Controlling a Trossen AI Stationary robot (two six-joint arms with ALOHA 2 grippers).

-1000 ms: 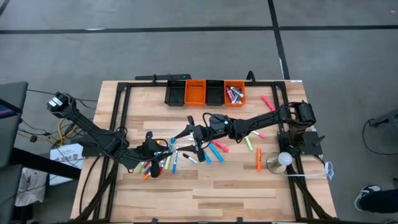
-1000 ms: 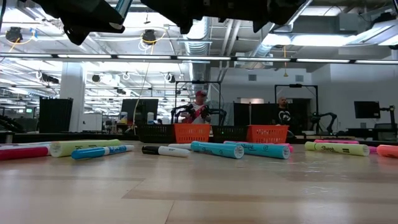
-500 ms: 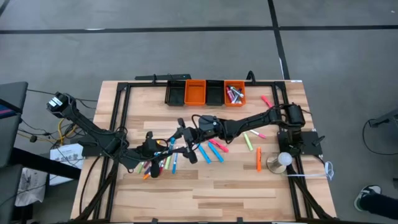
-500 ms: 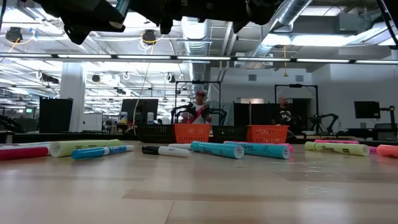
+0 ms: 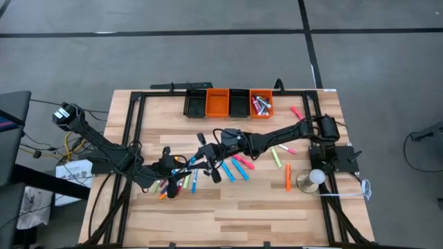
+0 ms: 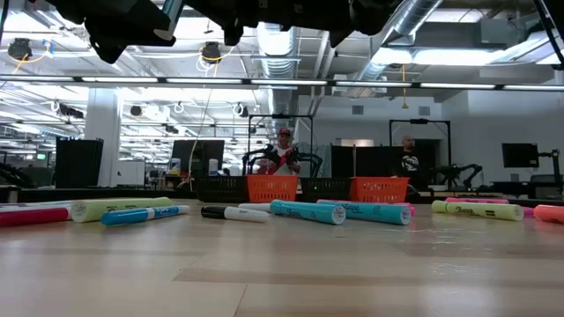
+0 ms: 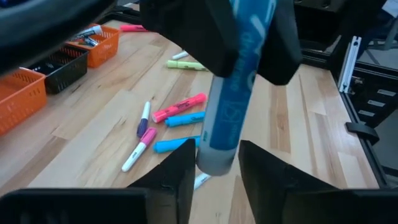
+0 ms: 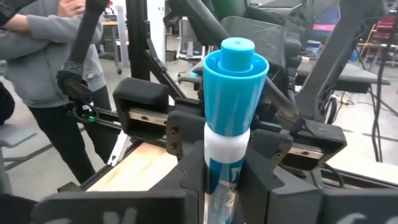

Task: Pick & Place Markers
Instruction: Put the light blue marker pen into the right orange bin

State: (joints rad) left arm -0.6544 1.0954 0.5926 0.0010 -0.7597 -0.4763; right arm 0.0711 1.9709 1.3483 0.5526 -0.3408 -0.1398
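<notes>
Above the middle of the worktop, a little to the left, a blue marker hangs in the air between the two arms, cap end up in the right wrist view. The right tool is clamped around its barrel. The left tool sits at the marker's other end, and I cannot tell whether it is gripping or has let go.

To my eye this is a hand-over, and that is where the risk lies. If both tools grip and one arm pulls away, the marker could twist in the jaws or pop its cap. If neither grip is firm, it drops onto the loose markers lying just below and to the right, scattering them and possibly rolling toward an edge.

The far orange bin, already holding a few markers, is well apart from here. A marker held off-centre could tilt during that long carry and catch the rim.
</notes>
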